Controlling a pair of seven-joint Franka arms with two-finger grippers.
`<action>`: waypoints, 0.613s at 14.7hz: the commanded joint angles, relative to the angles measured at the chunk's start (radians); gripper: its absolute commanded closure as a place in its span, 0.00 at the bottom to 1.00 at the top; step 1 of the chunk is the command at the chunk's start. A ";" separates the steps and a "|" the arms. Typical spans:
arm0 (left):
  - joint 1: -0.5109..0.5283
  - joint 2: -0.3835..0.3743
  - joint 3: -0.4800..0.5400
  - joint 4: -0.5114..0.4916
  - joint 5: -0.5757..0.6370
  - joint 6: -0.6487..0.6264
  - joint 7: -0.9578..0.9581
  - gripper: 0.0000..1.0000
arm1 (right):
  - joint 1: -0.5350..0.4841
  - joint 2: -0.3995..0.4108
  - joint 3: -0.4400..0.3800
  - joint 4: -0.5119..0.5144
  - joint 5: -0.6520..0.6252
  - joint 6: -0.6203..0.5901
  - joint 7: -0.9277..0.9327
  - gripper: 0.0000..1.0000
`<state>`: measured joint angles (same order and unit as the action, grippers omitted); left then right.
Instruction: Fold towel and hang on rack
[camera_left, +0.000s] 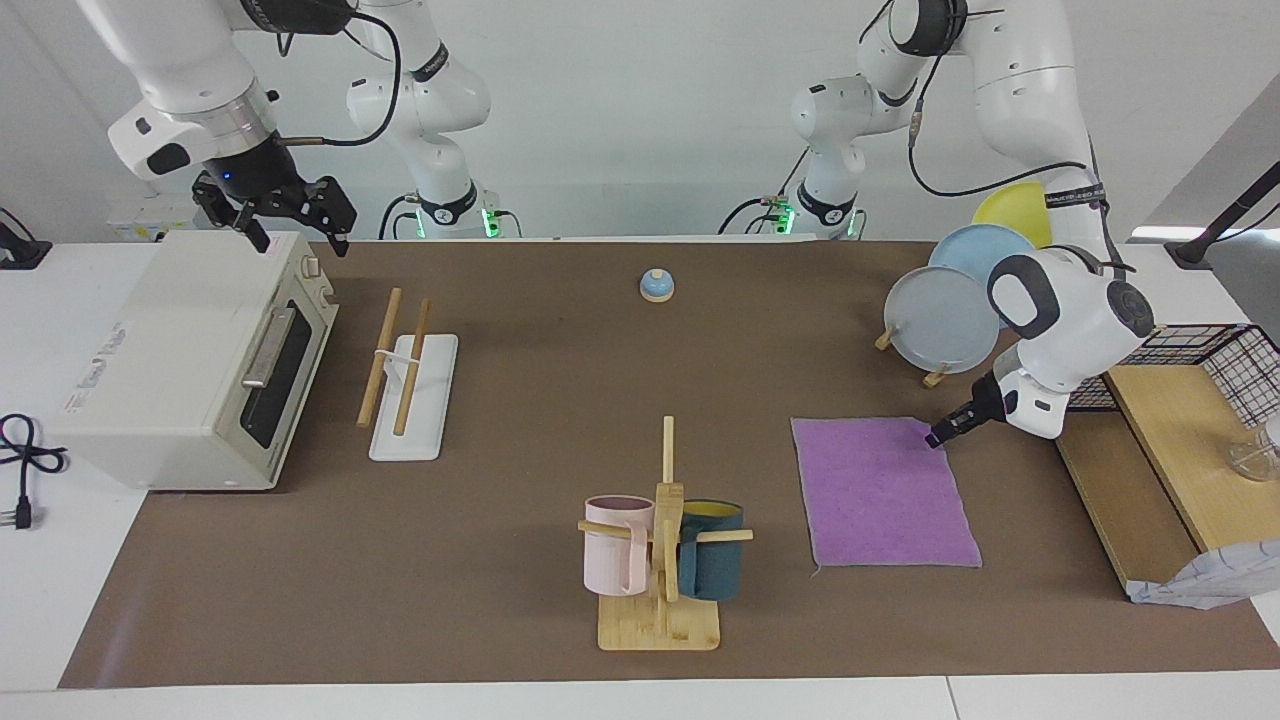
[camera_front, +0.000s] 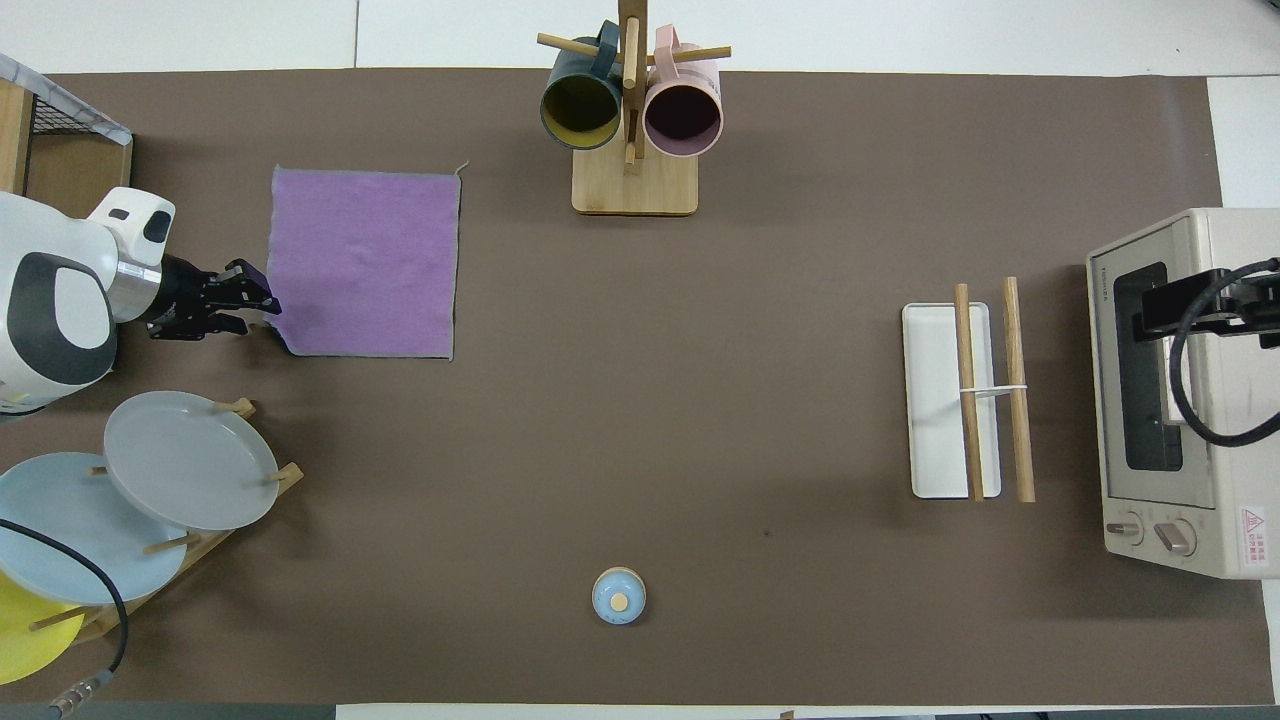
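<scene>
The purple towel (camera_left: 885, 492) (camera_front: 362, 262) lies flat on the brown mat toward the left arm's end of the table. My left gripper (camera_left: 935, 438) (camera_front: 262, 300) is down at the towel corner nearest the robots, its fingertips half open and closing on that corner. A sliver of dark underside shows at the edge there. The rack (camera_left: 430, 400) (camera_front: 935, 400), a white base with two wooden rods, stands toward the right arm's end beside the toaster oven. My right gripper (camera_left: 297, 228) (camera_front: 1205, 305) waits open and empty above the oven.
A toaster oven (camera_left: 180, 360) (camera_front: 1190, 390) sits at the right arm's end. A mug tree (camera_left: 660, 540) (camera_front: 632, 110) with two mugs stands mid-table, farther from the robots. A small blue bell (camera_left: 656, 285) is near the robots. A plate stand (camera_left: 940, 320) and a wooden shelf (camera_left: 1150, 470) flank the towel.
</scene>
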<state>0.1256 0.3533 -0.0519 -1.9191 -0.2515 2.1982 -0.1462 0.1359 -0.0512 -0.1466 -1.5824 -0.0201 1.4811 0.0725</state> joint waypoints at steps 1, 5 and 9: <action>-0.009 -0.004 0.003 -0.015 -0.020 0.015 -0.007 0.76 | -0.007 -0.025 0.007 -0.034 0.003 0.025 0.018 0.00; -0.009 -0.007 0.004 -0.024 -0.020 0.017 -0.007 1.00 | -0.001 -0.024 0.007 -0.030 0.002 0.030 0.018 0.00; -0.011 -0.007 0.004 -0.024 -0.020 0.011 -0.007 1.00 | -0.002 -0.025 0.007 -0.031 0.003 0.025 0.007 0.00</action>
<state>0.1234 0.3533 -0.0523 -1.9278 -0.2562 2.1982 -0.1473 0.1377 -0.0516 -0.1459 -1.5830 -0.0201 1.4878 0.0725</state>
